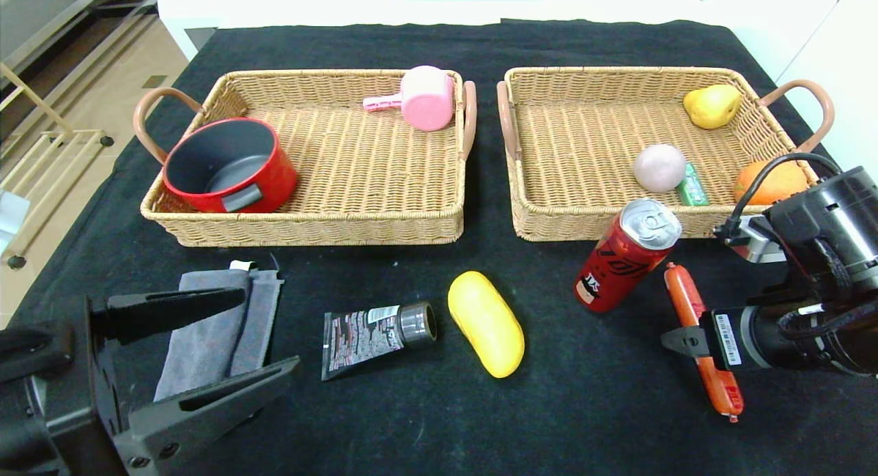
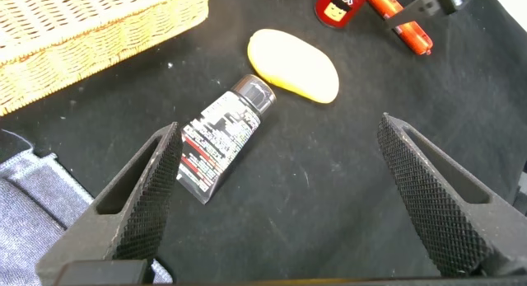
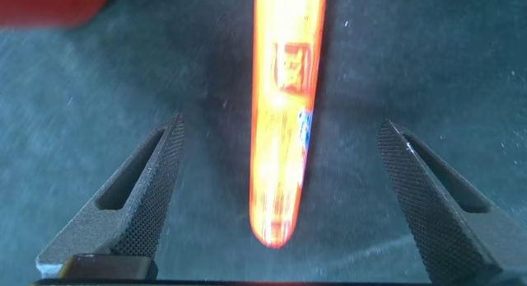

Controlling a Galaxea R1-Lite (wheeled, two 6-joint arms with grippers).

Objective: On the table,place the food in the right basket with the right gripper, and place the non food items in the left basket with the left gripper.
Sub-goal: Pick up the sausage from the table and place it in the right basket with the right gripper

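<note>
An orange-red sausage (image 1: 686, 301) lies on the black cloth at the front right. My right gripper (image 1: 689, 342) hangs open over it, and in the right wrist view the sausage (image 3: 284, 113) lies between the two fingers of that gripper (image 3: 282, 125), untouched. A red can (image 1: 625, 256) stands tilted beside it. A yellow oblong item (image 1: 485, 323), a black tube (image 1: 374, 330) and a grey cloth (image 1: 212, 325) lie along the front. My left gripper (image 1: 267, 332) is open and empty above the cloth's edge, its jaws wide (image 2: 280, 125), with the tube (image 2: 222, 142) just ahead.
The left basket (image 1: 302, 222) holds a red pot (image 1: 230, 164) and a pink scoop (image 1: 425, 97). The right basket (image 1: 583, 222) holds a pear (image 1: 712, 105), a pale round fruit (image 1: 659, 167), a green pack (image 1: 691, 186) and an orange (image 1: 768, 181).
</note>
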